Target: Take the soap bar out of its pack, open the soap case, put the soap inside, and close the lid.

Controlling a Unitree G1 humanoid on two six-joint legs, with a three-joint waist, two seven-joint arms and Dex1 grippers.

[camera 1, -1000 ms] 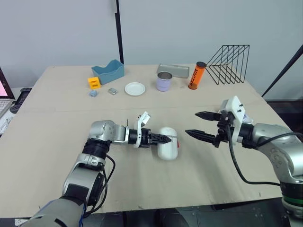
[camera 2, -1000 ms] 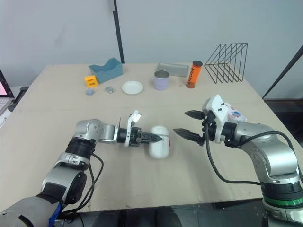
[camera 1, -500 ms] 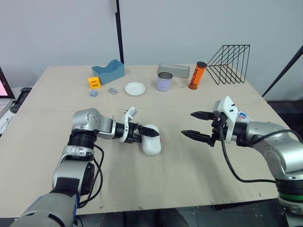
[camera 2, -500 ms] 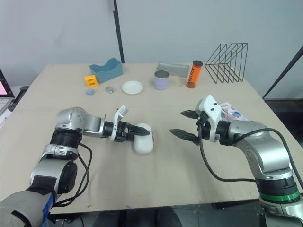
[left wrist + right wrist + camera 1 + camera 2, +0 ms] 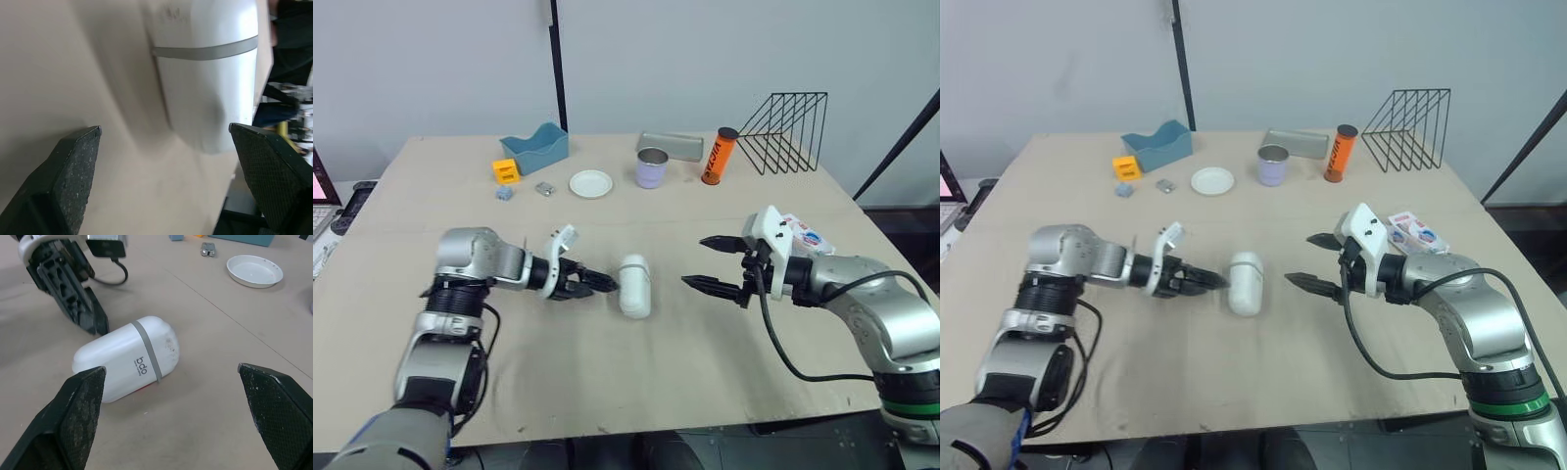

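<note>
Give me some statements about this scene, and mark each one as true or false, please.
1. The soap case lies on the table between the two grippers. True.
2. The right gripper is clamped on the soap case. False: it is open and apart from the case.
3. The soap case looks closed. True.
4. The left gripper holds the soap pack. False: the left gripper is open, and the pack lies on the table near the right gripper.
5. The orange tube stands upright beside the wire rack. True.
</note>
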